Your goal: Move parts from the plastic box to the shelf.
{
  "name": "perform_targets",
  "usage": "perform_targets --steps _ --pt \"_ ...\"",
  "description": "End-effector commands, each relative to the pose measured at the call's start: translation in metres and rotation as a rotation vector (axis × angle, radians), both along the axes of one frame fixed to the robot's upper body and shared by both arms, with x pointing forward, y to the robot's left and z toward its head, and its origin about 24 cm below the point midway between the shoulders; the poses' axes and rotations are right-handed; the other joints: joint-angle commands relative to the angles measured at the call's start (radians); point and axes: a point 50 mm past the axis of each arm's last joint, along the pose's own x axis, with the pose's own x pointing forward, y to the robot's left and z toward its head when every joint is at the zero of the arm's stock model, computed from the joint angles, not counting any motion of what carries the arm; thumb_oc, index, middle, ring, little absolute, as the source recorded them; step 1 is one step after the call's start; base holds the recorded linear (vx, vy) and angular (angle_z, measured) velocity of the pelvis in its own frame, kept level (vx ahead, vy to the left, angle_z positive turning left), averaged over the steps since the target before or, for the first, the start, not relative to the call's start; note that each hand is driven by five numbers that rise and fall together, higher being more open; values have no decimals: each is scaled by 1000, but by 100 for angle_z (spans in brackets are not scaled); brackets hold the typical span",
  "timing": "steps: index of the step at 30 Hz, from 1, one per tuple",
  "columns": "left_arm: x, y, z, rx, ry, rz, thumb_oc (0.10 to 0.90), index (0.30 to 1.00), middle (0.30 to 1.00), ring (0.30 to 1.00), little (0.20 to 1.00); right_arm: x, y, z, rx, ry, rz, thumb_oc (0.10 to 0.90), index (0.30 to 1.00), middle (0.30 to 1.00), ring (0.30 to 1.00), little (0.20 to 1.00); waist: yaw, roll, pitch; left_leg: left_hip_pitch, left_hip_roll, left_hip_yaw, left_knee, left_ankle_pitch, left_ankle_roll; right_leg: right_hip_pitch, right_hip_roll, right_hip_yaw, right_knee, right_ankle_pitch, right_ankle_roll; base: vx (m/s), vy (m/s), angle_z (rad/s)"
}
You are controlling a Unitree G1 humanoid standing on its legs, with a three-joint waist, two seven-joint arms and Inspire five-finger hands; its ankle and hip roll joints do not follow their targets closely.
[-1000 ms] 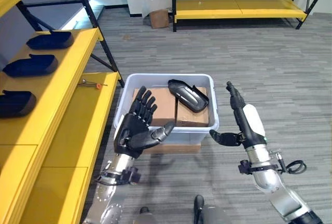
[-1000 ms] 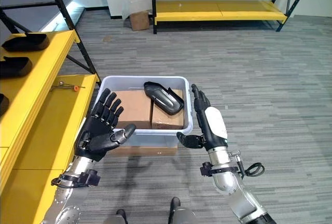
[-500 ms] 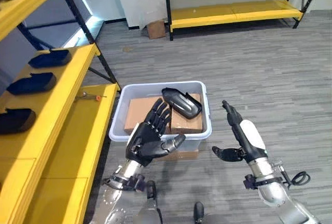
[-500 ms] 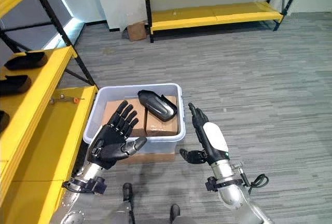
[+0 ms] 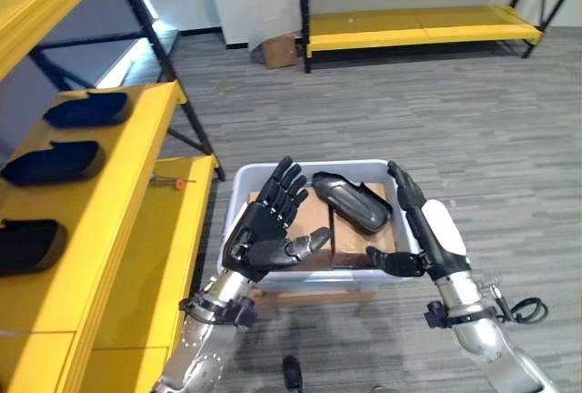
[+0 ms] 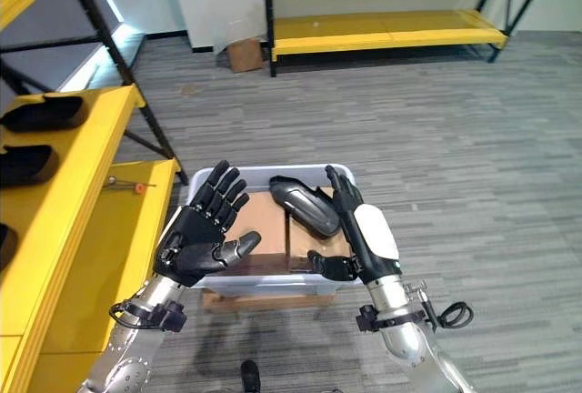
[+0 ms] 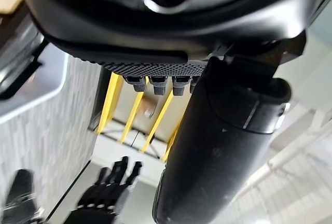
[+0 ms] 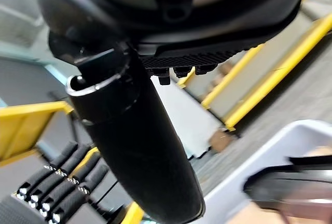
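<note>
Since a second ago, both hands up over the plastic box (image 5: 244,195). Left hand (image 5: 264,229) and right hand (image 5: 420,229) splayed, empty. Dark part (image 5: 353,202) on cardboard at 12 o'clock, seemingly untouched. Reach in hand; next, closing on it.

You saw a black part (image 5: 353,200) on brown cardboard boxes (image 5: 314,229) inside a pale translucent plastic box (image 5: 238,195), beside a yellow shelf (image 5: 136,193), over grey striped floor (image 5: 455,129).

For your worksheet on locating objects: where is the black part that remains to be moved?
The black part lies in the plastic box on the floor, on top of the cardboard boxes, between the open left hand and open right hand.
</note>
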Motion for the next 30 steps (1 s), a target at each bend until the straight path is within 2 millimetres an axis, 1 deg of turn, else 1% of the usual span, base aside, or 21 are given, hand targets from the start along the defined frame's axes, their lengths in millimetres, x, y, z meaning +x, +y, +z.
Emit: perform_targets --steps 1,2,3,4,5,6,7,8,10,11,12,13,14,15,19,20,22,25,26,30 --pt "-1 3 38 -38 -221 -5 900 1000 1000 1000 1000 9 10 36 -54 -214 67 900 1000 1000 1000 1000 -3 -26 -64 -75 50 -4 31 9 4 -54 33 -14 212 83 -9 44 202 14" --pt "-1 5 36 -38 -214 -9 900 1000 1000 1000 1000 10 9 35 -89 -219 64 900 1000 1000 1000 1000 2 -24 -59 -69 47 -4 35 -1 15 -82 20 -18 301 110 -5 37 136 15" --pt "-1 5 35 -39 -211 -8 900 1000 1000 1000 1000 10 9 35 -105 -221 61 900 1000 1000 1000 1000 5 -26 -57 -67 44 -3 37 -5 20 -99 13 -15 334 118 -3 28 106 18" --pt "-1 6 35 -39 -211 -8 900 1000 1000 1000 1000 10 9 35 -105 -221 61 900 1000 1000 1000 1000 5 -27 -57 -68 43 -2 37 -5 20 -100 13 -14 336 118 -2 37 108 21" --pt "-1 9 35 -30 -206 3 900 1000 1000 1000 1000 13 4 37 -152 -233 36 900 1000 1000 1000 1000 8 -26 -46 -46 42 -9 33 -16 27 -156 12 -9 403 148 -1 39 50 17" --pt "0 12 35 -29 -206 15 900 1000 1000 1000 1000 18 -2 39 -223 -265 4 900 1000 1000 1000 1000 7 -32 -37 -27 47 -12 29 -22 18 -205 23 1 359 155 -3 42 45 10" --pt "0 12 35 -29 -207 16 900 1000 1000 1000 1000 18 -2 40 -226 -268 4 900 1000 1000 1000 1000 7 -31 -36 -24 49 -12 28 -22 17 -205 25 1 352 156 -4 16 -84 10" --pt "0 14 36 -29 -214 19 900 1000 1000 1000 1000 21 -5 43 -249 -288 -7 900 1000 1000 1000 1000 4 -34 -29 -14 55 -18 23 -23 7 -214 29 6 278 156 -4 16 -143 10" --pt "1 16 39 -15 -236 21 900 1000 1000 1000 1000 24 -7 52 -266 -321 -2 900 1000 1000 1000 1000 1 -50 -18 -6 63 -29 15 -29 -10 -213 19 8 47 186 9 31 -206 1" --pt "1 17 40 -15 -237 22 900 1000 1000 1000 1000 24 -7 54 -270 -328 0 900 1000 1000 1000 1000 0 -50 -16 -2 66 -31 12 -30 -13 -205 19 6 15 193 12 68 -197 -4" --pt "1 18 40 -12 -238 28 900 1000 1000 1000 1000 24 -7 56 -274 -339 2 900 1000 1000 1000 1000 3 -57 -10 9 75 -31 3 -35 -20 -201 9 1 -60 231 26 98 -217 2" --pt "0 19 39 -2 -239 34 900 1000 1000 1000 1000 27 -6 57 -270 -333 2 900 1000 1000 1000 1000 8 -67 -5 25 79 -34 -4 -46 -24 -215 -1 4 -83 287 45 111 -254 12" --pt "-1 18 38 2 -238 34 900 1000 1000 1000 1000 28 -5 56 -266 -334 3 900 1000 1000 1000 1000 9 -71 0 36 84 -39 -9 -52 -25 -225 -3 13 -85 307 52 164 -348 21" --pt "-3 17 38 5 -240 19 900 1000 1000 1000 1000 29 -5 55 -291 -341 -5 900 1000 1000 1000 1000 9 -73 0 47 104 -65 -9 -58 -36 -216 17 30 -108 268 52 139 -276 31" --pt "-7 17 39 10 -258 18 900 1000 1000 1000 1000 27 -11 50 -331 -327 -30 900 1000 1000 1000 1000 14 -75 -12 46 121 -73 -9 -48 -56 -165 25 3 -141 237 43 101 -172 43" --pt "-9 19 40 -17 -261 42 900 1000 1000 1000 1000 28 -18 49 -336 -311 -49 900 1000 1000 1000 1000 14 -76 -23 50 128 -72 -9 -45 -69 -133 31 -6 -160 219 31 126 -137 8" --pt "-10 19 40 -41 -245 38 900 1000 1000 1000 1000 29 -20 48 -365 -302 -45 900 1000 1000 1000 1000 15 -75 -32 54 134 -71 -9 -42 -79 -107 35 -16 -174 205 23 114 -122 -10" --pt "-11 17 34 -58 -182 23 900 1000 1000 1000 1000 30 -22 49 -431 -280 -23 900 1000 1000 1000 1000 14 -69 -44 64 147 -73 -9 -38 -93 -71 47 -22 -193 188 5 117 -97 -7" --pt "-11 15 30 -63 -129 12 900 1000 1000 1000 1000 31 -24 50 -461 -272 -14 900 1000 1000 1000 1000 15 -67 -47 67 153 -77 -9 -35 -97 -62 53 -20 -200 184 -3 125 -97 -3" --pt "-14 13 15 -75 4 -31 900 1000 1000 1000 1000 37 -24 54 -517 -261 28 900 1000 1000 1000 1000 22 -57 -46 61 167 -84 -9 -24 -113 -50 67 -19 -218 180 -14 70 -70 -8"
